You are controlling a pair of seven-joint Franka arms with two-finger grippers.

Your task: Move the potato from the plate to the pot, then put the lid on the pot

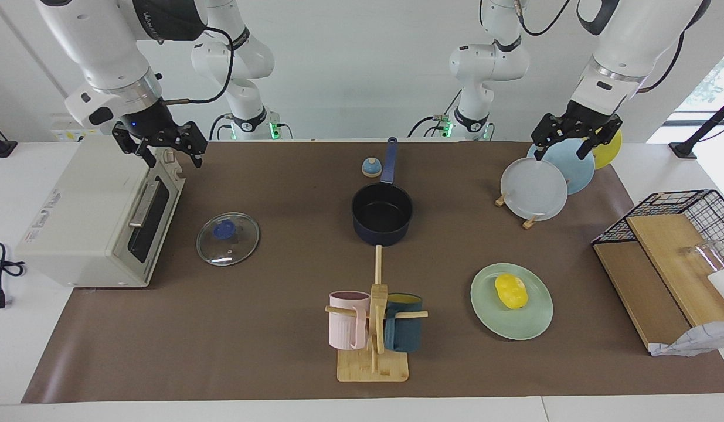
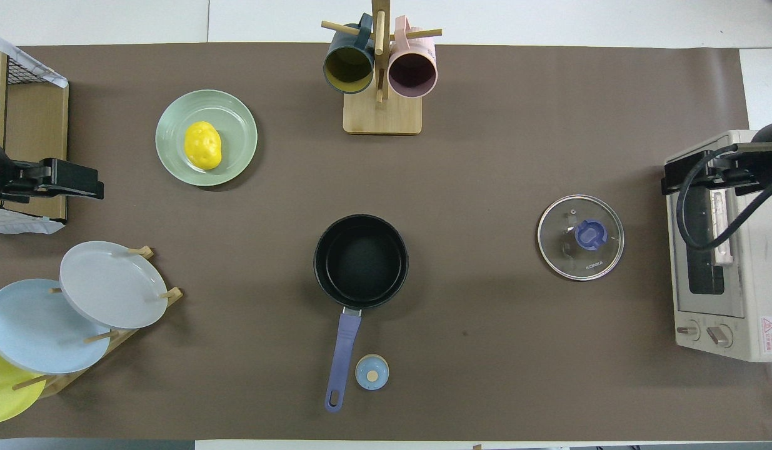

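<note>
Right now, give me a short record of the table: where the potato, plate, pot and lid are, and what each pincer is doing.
potato: lying on the plate
plate: flat on the mat, toward the left arm's end, farther from the robots than the pot
pot: mid-table, empty, uncovered, handle pointing toward the robots
lid: flat on the mat, apart from the pot, toward the right arm's end, in front of the toaster oven
left pincer: open, raised near the plate rack, holding nothing
right pincer: open, raised over the toaster oven, holding nothing
</note>
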